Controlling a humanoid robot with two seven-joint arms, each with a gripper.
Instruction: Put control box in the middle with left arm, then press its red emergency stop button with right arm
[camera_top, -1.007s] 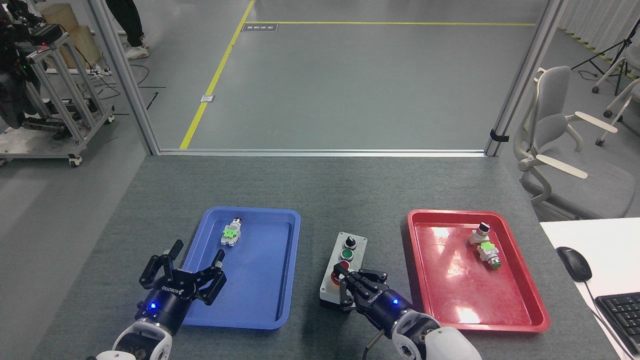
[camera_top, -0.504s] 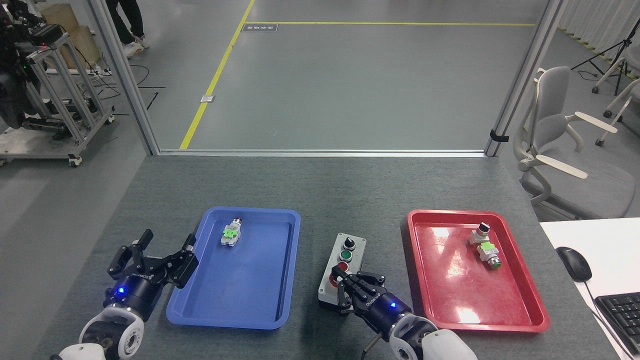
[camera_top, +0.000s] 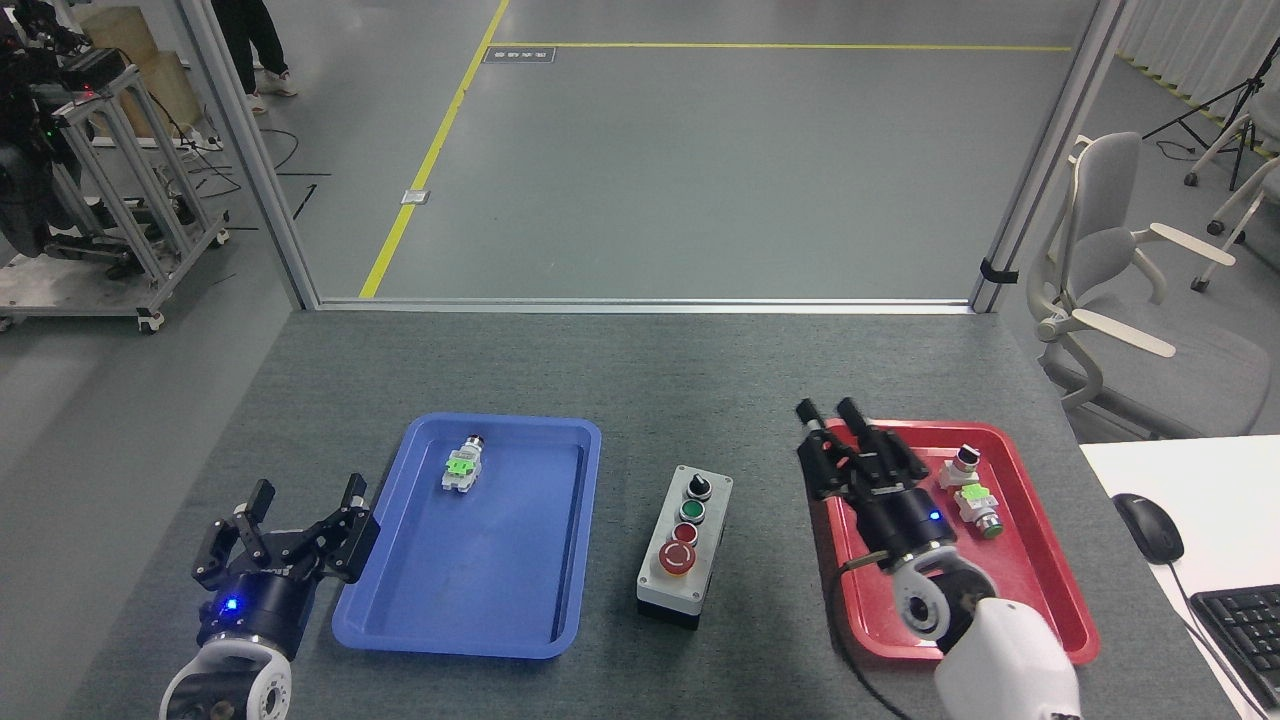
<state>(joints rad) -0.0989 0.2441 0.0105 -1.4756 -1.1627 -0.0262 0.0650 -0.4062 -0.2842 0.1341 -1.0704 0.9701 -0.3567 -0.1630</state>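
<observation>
Pulled my right end effector (camera_top: 832, 432) off the red emergency stop button (camera_top: 677, 558) to over the red tray (camera_top: 1040, 600), fingers open, empty; left end effector (camera_top: 285, 515) open, empty; control box (camera_top: 686, 545) sits mid-counter, long axis front-back, left of right arm

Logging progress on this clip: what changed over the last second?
The right gripper lifted off the red emergency stop button and swung right, now over the red tray, its jaws open. The left gripper drew back left, off the blue tray, jaws open. The control box and tray parts stayed put.
</observation>
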